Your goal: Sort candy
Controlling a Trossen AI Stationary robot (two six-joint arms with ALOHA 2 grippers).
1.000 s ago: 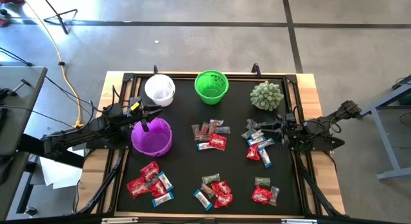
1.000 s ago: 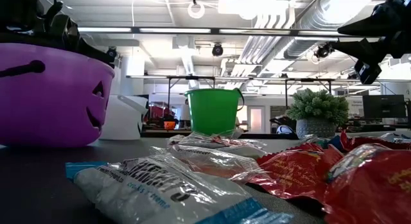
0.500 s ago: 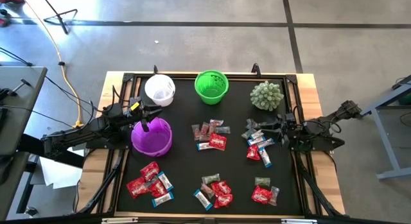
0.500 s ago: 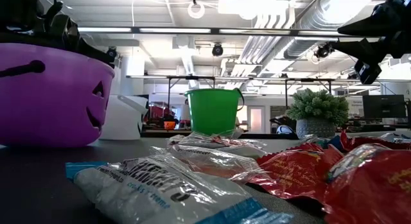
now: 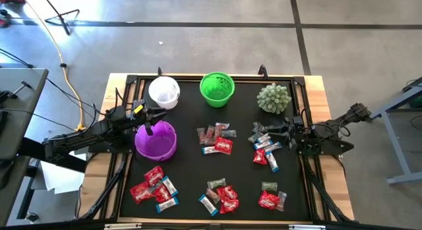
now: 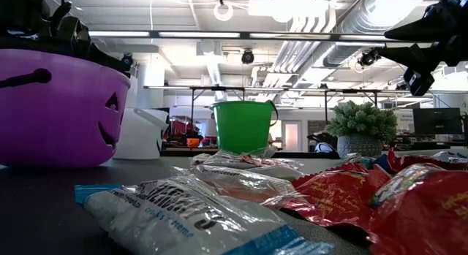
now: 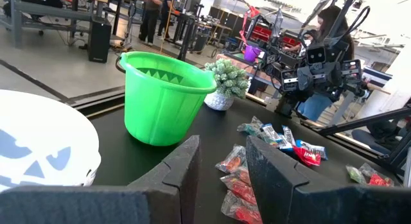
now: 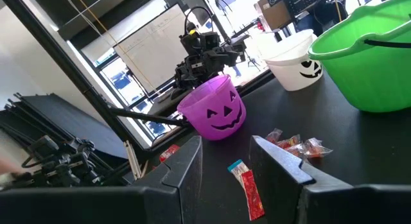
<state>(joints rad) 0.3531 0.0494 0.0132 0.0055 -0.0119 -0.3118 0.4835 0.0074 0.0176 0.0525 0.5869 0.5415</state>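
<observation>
Wrapped candy lies on the black mat in several small piles: mid-table [image 5: 216, 139], right [image 5: 265, 151], near left [image 5: 153, 188], near middle [image 5: 220, 197] and near right [image 5: 271, 198]. A purple bucket [image 5: 156, 140], a white bucket [image 5: 163, 91] and a green bucket [image 5: 217, 87] stand at the left and far side. My left gripper [image 5: 153, 121] hangs open and empty over the purple bucket's far rim. My right gripper [image 5: 259, 132] is open and empty above the right pile, pointing toward the table's left; a red candy [image 8: 248, 188] lies on the mat ahead of its fingers.
A spiky pale-green ball [image 5: 273, 98] in a small pot stands at the far right of the mat. A raised frame [image 5: 300, 111] edges the mat. Bare mat lies between the purple bucket and the middle pile.
</observation>
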